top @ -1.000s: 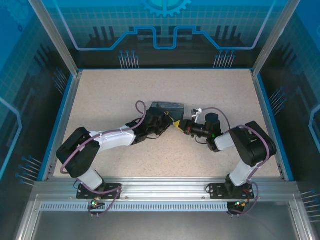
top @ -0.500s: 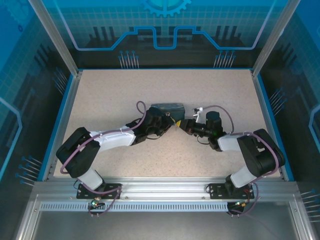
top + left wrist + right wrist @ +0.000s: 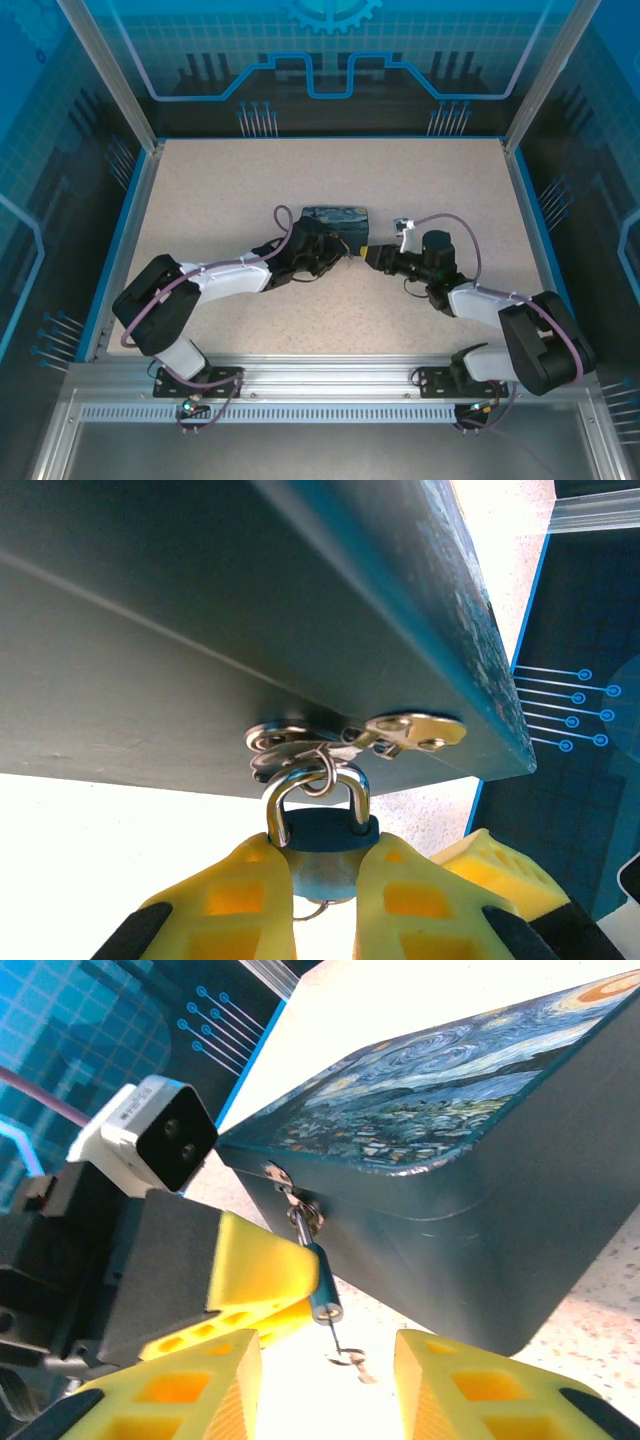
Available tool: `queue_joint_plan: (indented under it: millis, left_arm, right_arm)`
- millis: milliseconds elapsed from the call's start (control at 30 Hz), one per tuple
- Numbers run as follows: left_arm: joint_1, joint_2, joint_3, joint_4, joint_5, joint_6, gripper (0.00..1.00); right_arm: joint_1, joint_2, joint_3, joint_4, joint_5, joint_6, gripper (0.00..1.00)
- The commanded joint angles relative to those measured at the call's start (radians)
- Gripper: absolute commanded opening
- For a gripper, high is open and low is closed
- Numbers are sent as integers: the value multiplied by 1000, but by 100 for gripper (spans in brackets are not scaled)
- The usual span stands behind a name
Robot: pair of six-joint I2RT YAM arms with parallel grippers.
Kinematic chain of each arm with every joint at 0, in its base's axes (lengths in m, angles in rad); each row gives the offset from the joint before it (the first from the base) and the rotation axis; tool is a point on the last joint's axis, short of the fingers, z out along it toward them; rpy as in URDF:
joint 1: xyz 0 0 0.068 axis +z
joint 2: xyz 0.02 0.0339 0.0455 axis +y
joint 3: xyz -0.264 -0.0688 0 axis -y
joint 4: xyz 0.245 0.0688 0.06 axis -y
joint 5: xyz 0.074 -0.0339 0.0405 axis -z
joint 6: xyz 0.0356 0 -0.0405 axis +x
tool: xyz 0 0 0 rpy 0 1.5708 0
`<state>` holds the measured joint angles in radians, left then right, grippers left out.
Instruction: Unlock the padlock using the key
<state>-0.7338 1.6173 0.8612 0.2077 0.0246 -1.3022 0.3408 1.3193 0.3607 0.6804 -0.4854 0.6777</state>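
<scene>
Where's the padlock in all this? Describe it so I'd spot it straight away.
Find the box with the swirly starry-night lid in the middle of the table. On its dark front wall hangs the padlock, pinched between two yellow fingers. Unlike the big box, it is a tiny bluish body with a silvery shackle looped through the metal latch.
</scene>
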Motion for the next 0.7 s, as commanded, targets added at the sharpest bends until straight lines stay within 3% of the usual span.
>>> queue_joint_plan:
  millis: [0, 200, 667]
  left_arm:
    - [10, -12, 5, 26, 29, -5, 12]
    - [12, 12, 31, 32, 41, -13, 12]
    - [12, 13, 39, 41, 44, -30, 12]
  right_arm:
    - [6, 6, -14, 22, 16, -95, 43]
    - [64, 90, 5, 113, 23, -82, 45]
    - [125, 264, 83, 258, 55, -40, 36]
